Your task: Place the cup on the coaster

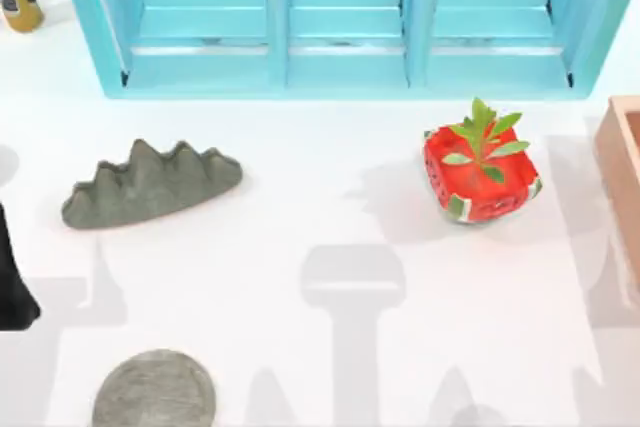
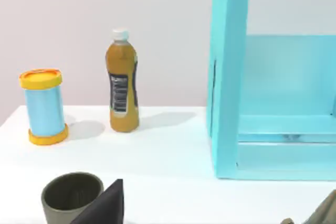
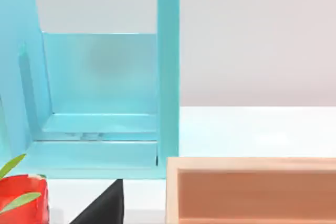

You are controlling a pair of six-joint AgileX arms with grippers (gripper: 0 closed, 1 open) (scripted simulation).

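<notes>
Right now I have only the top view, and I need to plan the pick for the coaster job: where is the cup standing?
Observer: The left wrist view has it. The olive-green cup is on the white table, close in front of that camera.
Operator: Is it upright?
Observer: Yes, it is upright with its opening facing up.
Operator: Is anything crowding it?
Observer: No. A blue canister with a yellow lid stands farther back, well apart from the cup.
</notes>
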